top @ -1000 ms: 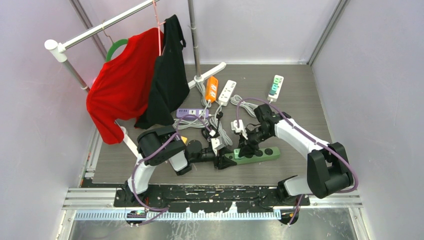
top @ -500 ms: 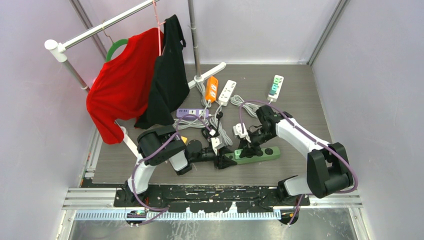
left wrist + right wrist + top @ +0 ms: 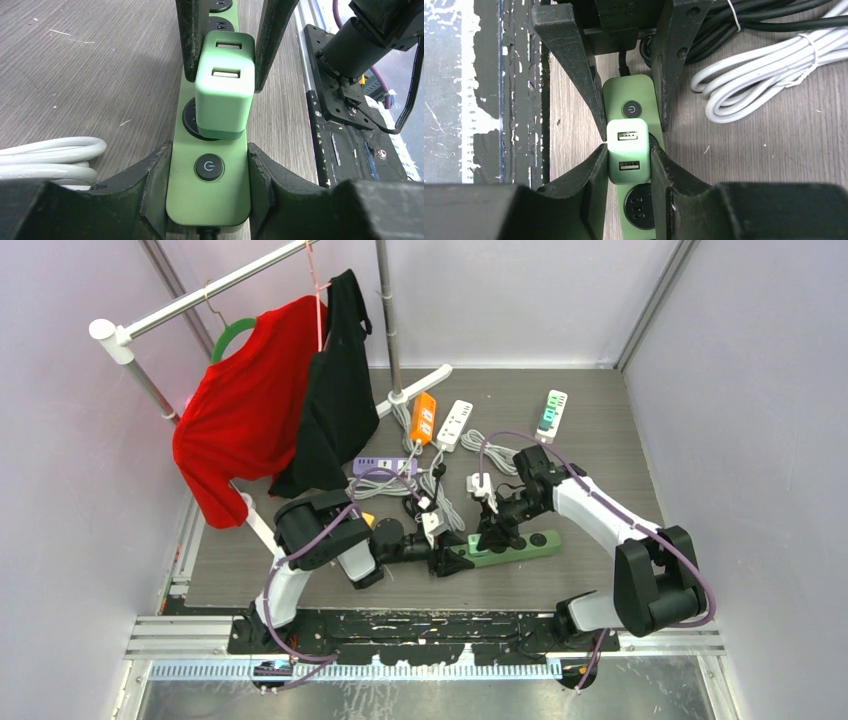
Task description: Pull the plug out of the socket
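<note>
My left gripper (image 3: 209, 152) clamps the green power strip (image 3: 186, 200) at its switch (image 3: 208, 168) end. Just beyond the switch, my right gripper (image 3: 627, 150) pinches the pale plug (image 3: 626, 136), seated in the strip's first socket (image 3: 187, 117). It looks light, rigid and smooth; I'd grip its flat sides. No readable lettering, only a power symbol.

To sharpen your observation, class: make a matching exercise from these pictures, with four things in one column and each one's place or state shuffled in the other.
Column A
1. left claw
2. right claw
3. plug
4. red shirt

Column B
a. hanging from the rail
b. shut on the plug
c. sitting in a socket of the power strip
d. clamping the power strip's switch end

Pairs: 1-d, 2-b, 3-c, 4-a
</note>
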Controlling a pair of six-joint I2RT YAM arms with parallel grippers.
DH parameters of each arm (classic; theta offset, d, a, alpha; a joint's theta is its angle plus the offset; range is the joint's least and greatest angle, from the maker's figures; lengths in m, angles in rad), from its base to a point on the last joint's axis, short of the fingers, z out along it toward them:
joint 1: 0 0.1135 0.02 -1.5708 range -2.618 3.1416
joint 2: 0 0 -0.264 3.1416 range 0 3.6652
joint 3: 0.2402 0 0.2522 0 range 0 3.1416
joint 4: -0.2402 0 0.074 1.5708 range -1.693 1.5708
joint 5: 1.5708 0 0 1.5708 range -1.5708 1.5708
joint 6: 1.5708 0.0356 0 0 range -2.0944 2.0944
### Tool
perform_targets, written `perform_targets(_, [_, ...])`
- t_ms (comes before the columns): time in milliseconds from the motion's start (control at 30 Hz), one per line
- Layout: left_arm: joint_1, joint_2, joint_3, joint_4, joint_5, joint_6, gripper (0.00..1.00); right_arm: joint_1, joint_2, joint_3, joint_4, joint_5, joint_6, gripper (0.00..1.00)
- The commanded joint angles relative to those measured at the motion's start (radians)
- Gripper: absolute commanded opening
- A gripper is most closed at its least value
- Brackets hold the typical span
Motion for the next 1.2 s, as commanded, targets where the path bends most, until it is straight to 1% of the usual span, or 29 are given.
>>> perform_targets(0, [0.008, 0.052, -0.019, -0.151, -0.04, -0.011, 0.0, -0.076, -0.065, 0.032, 0.065, -0.057, -0.045, 0.01])
perform_targets(167, [0.01, 0.052, -0.02, -0.152, -0.04, -0.014, 0.0, -0.104, -0.051, 0.055, -0.18, -0.099, -0.337, 0.01])
perform_targets(233, [0.009, 0.051, -0.019, -0.152, -0.038, -0.013, 0.0, -0.103, -0.037, 0.053, -0.243, -0.147, -0.423, 0.01])
perform_targets(300, [0.01, 0.052, -0.019, -0.152, -0.04, -0.015, 0.0, -0.083, -0.03, 0.053, -0.269, -0.172, -0.457, 0.01])
perform_targets(333, [0.009, 0.053, -0.018, -0.154, -0.04, -0.015, 0.0, -0.065, -0.03, 0.053, -0.262, -0.173, -0.45, 0.01])
perform_targets(400, [0.009, 0.054, -0.016, -0.156, -0.04, -0.019, 0.0, -0.02, -0.038, 0.045, -0.195, -0.167, -0.351, 0.01])
perform_targets(467, [0.01, 0.055, -0.013, -0.162, -0.04, -0.019, 0.0, 0.012, -0.055, 0.025, -0.034, -0.161, -0.187, 0.01])
perform_targets(567, [0.01, 0.055, -0.007, -0.176, -0.04, -0.019, 0.0, 0.017, -0.059, 0.025, 0.072, -0.153, -0.029, 0.01])
perform_targets(667, [0.009, 0.055, -0.002, -0.188, -0.04, -0.02, 0.0, 0.013, -0.057, 0.027, 0.133, -0.099, 0.06, 0.01])
perform_targets(800, [0.01, 0.054, -0.002, -0.192, -0.04, -0.02, 0.0, -0.022, -0.05, 0.032, 0.14, -0.047, 0.078, 0.01])
perform_targets(867, [0.01, 0.052, -0.002, -0.191, -0.04, -0.022, 0.0, -0.045, -0.054, 0.04, 0.115, -0.034, 0.057, 0.01])
perform_targets(1000, [0.01, 0.053, -0.003, -0.191, -0.035, -0.03, 0.0, -0.091, -0.081, 0.05, 0.087, -0.066, 0.051, 0.01])
perform_targets(1167, [0.018, 0.053, 0.002, -0.193, -0.011, -0.056, 0.0, -0.13, -0.112, 0.077, 0.058, -0.138, 0.093, 0.01])
